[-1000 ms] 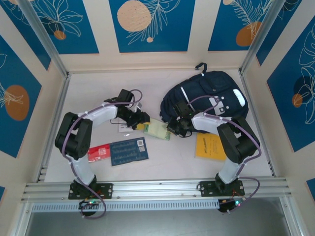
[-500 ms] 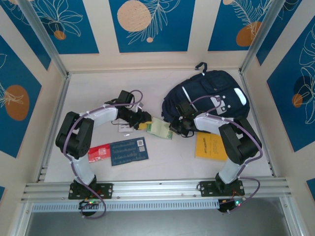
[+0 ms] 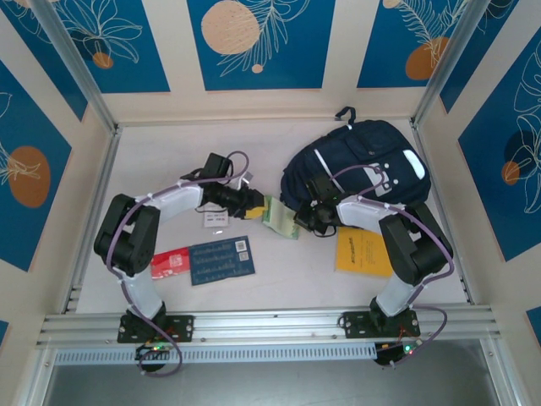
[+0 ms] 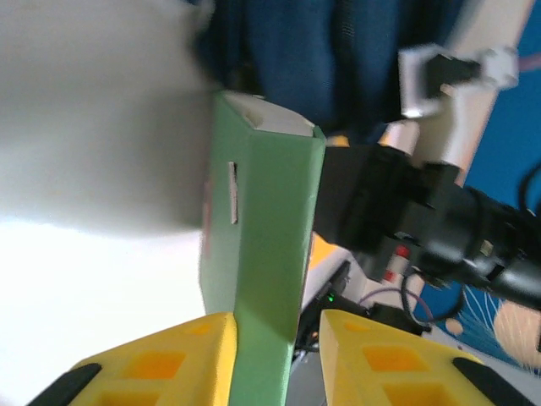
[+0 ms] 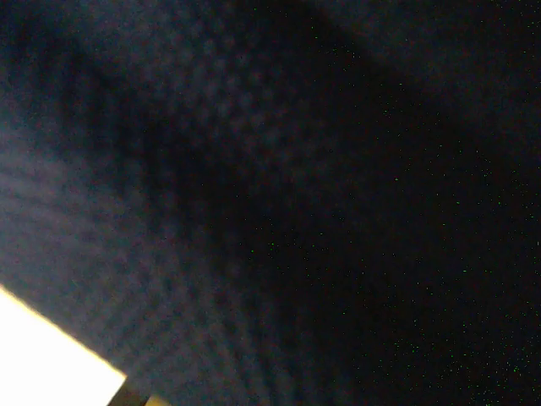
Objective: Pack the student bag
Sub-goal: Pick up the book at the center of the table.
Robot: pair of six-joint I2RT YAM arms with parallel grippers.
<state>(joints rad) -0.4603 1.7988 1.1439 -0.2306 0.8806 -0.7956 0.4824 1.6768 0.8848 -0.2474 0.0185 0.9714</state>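
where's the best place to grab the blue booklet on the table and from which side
Probably its right short edge, coming down from above at a low angle. The blue booklet lies flat on the table, so no raised side offers a pinch. The red card lies close beside its left end, while bare table borders the right end, leaving room for a finger.

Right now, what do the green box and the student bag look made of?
Green box: thin card, matte, judging by its sharp folded edges, cut slot and pale inner flap.
Student bag: soft woven fabric, dark navy, slumped and creased; probably synthetic, but the look leaves that open.
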